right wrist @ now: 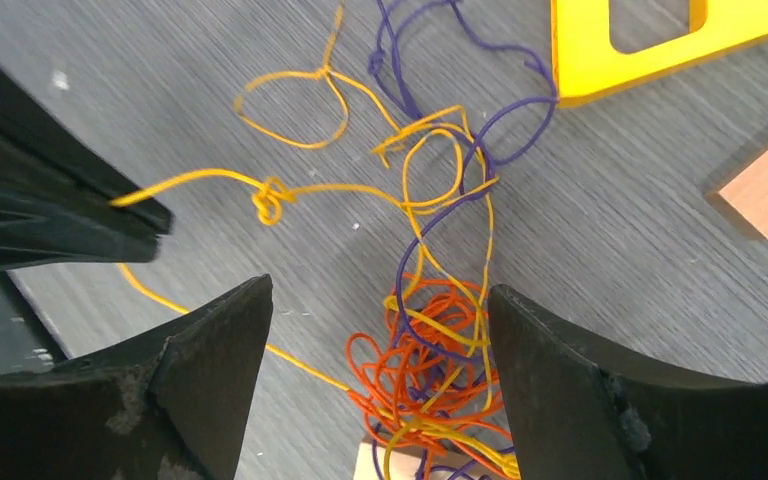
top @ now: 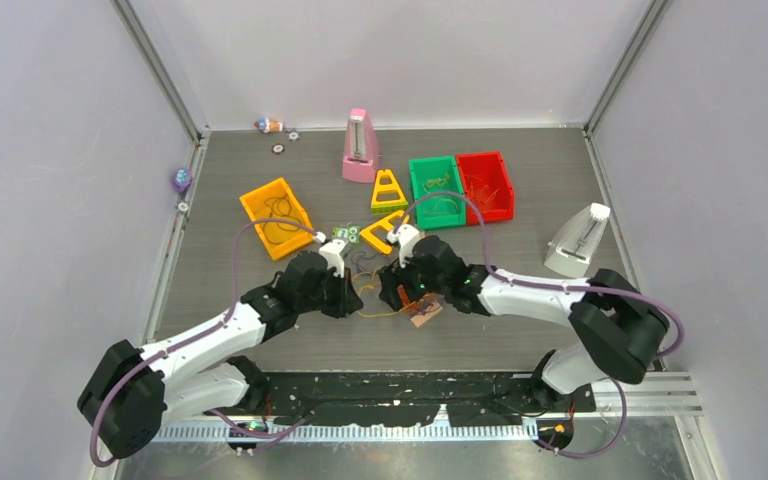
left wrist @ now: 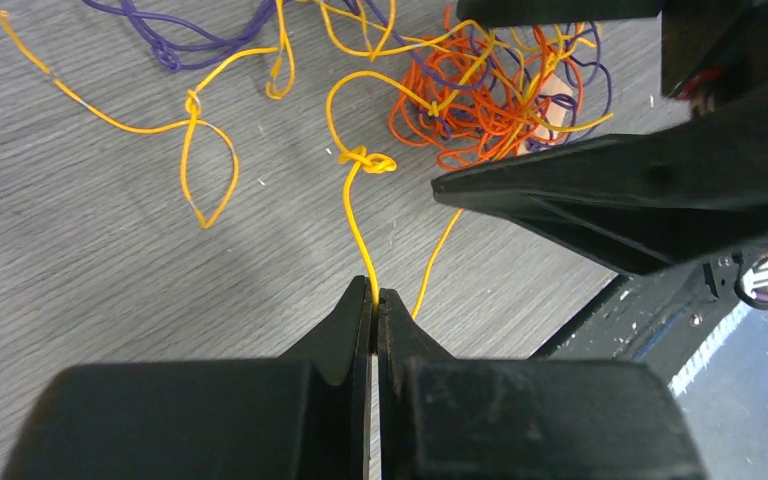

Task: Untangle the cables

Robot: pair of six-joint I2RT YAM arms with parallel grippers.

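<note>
A tangle of thin yellow, orange-red and dark purple cables (top: 392, 292) lies on the grey table between my two grippers. In the left wrist view my left gripper (left wrist: 375, 297) is shut on a yellow cable (left wrist: 357, 215) that runs up to a small knot (left wrist: 368, 160); the orange clump (left wrist: 470, 110) lies beyond. In the right wrist view my right gripper (right wrist: 380, 300) is open, its jaws wide apart, just above the orange clump (right wrist: 425, 365). Purple loops (right wrist: 480, 150) and the yellow knot (right wrist: 270, 200) lie further out.
A yellow bin (top: 276, 217), green bin (top: 436, 190) and red bin (top: 486, 186) stand behind the tangle, with yellow triangle pieces (top: 388, 192), a pink metronome (top: 360, 146) and a white one (top: 578, 242). A small wooden block (right wrist: 765, 190) lies near the tangle.
</note>
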